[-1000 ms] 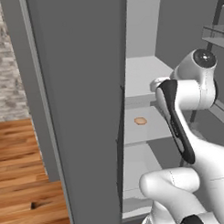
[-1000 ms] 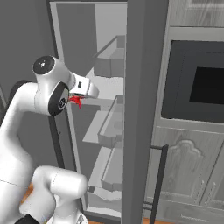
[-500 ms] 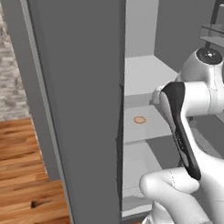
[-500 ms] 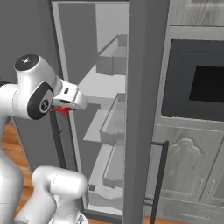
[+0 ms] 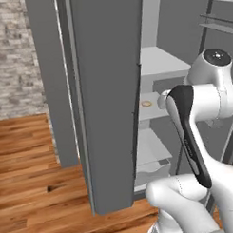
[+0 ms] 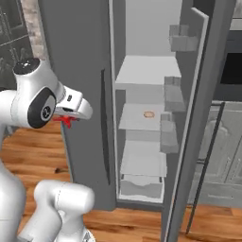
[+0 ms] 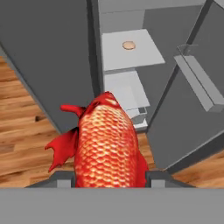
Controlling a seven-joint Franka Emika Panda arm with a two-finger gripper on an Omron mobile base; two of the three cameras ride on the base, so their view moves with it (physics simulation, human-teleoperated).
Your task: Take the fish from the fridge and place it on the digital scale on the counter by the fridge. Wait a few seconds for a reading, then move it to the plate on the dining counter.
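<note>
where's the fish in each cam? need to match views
Left base view: I can't make out the fish.
Right base view: fish is a small red bit under the tool, left of the fridge opening.
Hand view: fish sits at bottom centre, large, scales showing.
Shared landmark: the small tan round thing on the middle fridge shelf.

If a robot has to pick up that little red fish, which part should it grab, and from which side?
Best across the fish's thick scaly midbody, one finger on each flat flank, coming in from the tail end. The fins and tail look too thin to pinch. The gripper already seems to hold it by its back and belly edges, though.
</note>
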